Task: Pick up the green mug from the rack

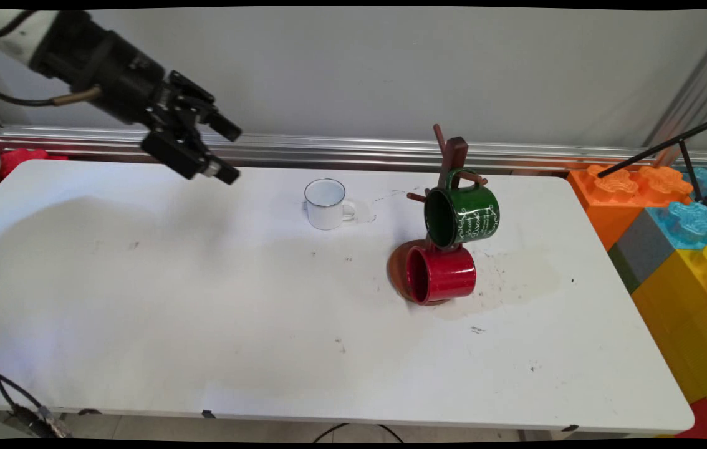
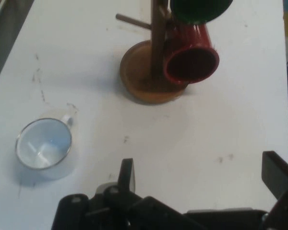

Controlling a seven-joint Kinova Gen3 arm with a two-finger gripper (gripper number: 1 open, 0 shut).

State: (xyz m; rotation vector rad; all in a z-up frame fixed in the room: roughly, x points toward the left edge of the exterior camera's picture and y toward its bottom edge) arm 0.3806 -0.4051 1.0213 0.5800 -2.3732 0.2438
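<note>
the near half of the white table [image 1: 204, 324] is bare but for small dark scuffs. farther in, right of centre, a wooden mug tree [image 1: 450, 156] stands on a round base. a red mug [image 1: 441, 274] hangs low on it, lying sideways with its mouth to the left. just above, a green mug [image 1: 461, 215] with white lettering hangs tilted from a higher peg. left of the tree and apart from it, a small white enamel mug [image 1: 326, 204] with a dark rim stands upright, handle to the right. nothing stands between it and the gripper [image 1: 224, 153], which hangs in the air well to its upper left, fingers spread apart and holding nothing. beyond the table's right end sit big coloured toy blocks [image 1: 671, 231].
</note>
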